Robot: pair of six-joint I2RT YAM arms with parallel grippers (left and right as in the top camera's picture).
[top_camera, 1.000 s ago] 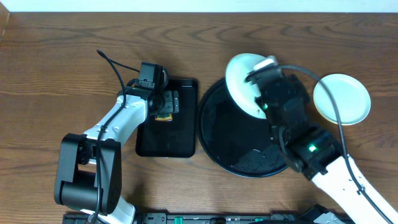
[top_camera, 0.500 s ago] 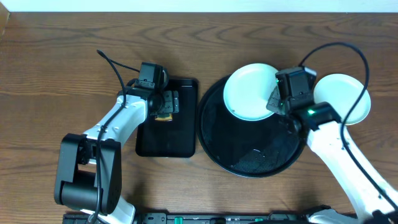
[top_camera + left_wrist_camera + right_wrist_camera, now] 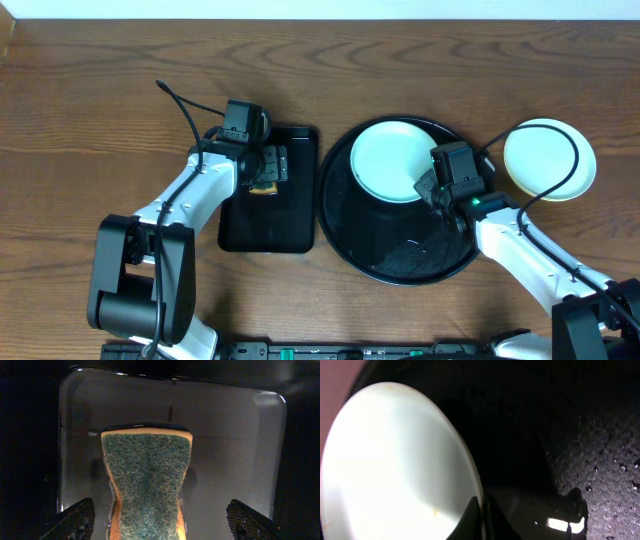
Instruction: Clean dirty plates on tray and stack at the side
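Note:
A pale mint-white plate (image 3: pixel 388 160) sits nearly level over the back of the round black tray (image 3: pixel 390 245). My right gripper (image 3: pixel 432 185) is shut on its right rim. In the right wrist view the two dark fingers pinch the plate (image 3: pixel 390 465) edge, one on each side, at the gripper (image 3: pixel 482 510), above the wet tray (image 3: pixel 580 425). A pale yellow plate (image 3: pixel 549 159) lies on the wood to the tray's right. My left gripper (image 3: pixel 268 165) hangs open over a green-topped sponge (image 3: pixel 147 485); its jaws stand wide on either side (image 3: pixel 162 517), not touching it.
The sponge lies in a small rectangular black tray (image 3: pixel 268 225) left of the round tray; its wet floor (image 3: pixel 230 450) shows in the left wrist view. Brown wood tabletop (image 3: pixel 90 120) surrounds both trays. The right arm's cable loops over the yellow plate.
The right gripper has swung the mint-white plate from standing on edge down to nearly level over the tray's back, and moved lower with it. The left arm has not moved.

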